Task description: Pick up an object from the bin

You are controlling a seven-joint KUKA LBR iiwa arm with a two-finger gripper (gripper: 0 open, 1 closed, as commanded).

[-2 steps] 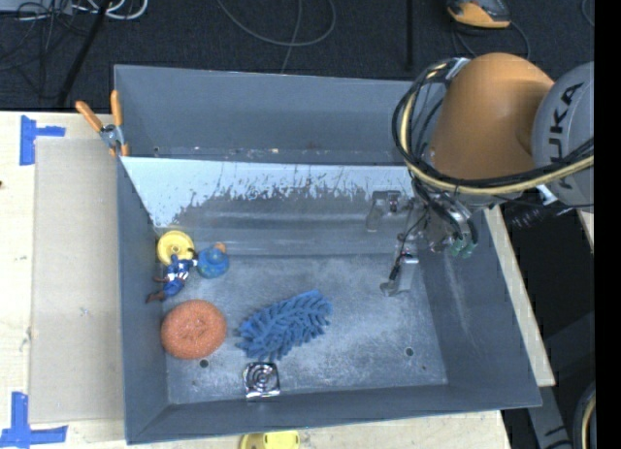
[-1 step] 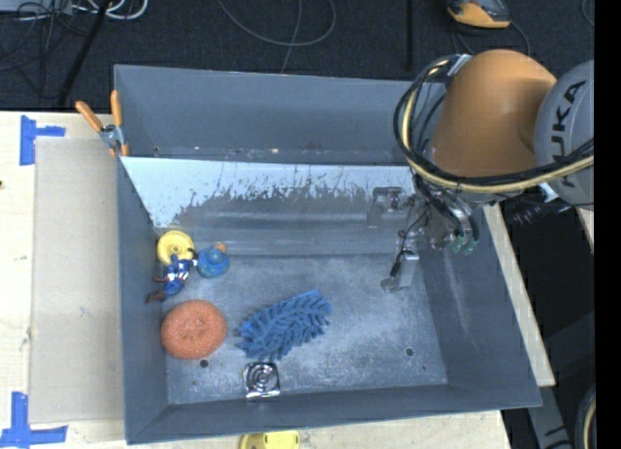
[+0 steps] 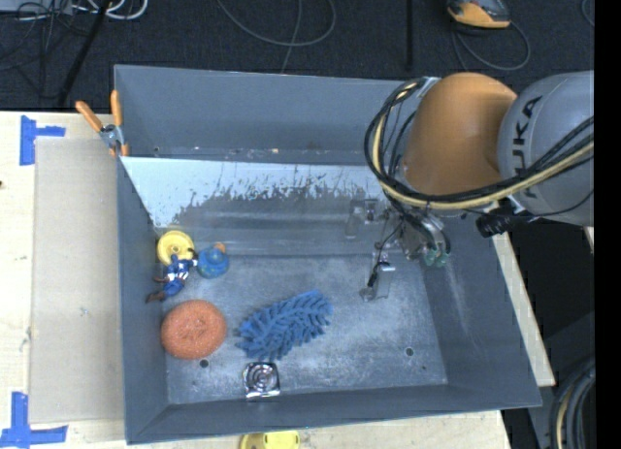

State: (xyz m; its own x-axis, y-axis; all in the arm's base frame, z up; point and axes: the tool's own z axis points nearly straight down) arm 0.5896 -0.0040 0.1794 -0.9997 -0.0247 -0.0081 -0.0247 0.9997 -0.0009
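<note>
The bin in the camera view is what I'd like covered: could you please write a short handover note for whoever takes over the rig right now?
Pincer: low over bare floor in the right part of the bin; open or shut cannot be told.
Things: blue bristly brush nearest, front centre; orange round scrubber front left; yellow and blue toy and small blue ball at the left wall; small metal piece at the front wall.
Done: nothing picked; all things lie on the floor.
Left: choose one thing, likely the brush, grasp it and lift it out.
</note>
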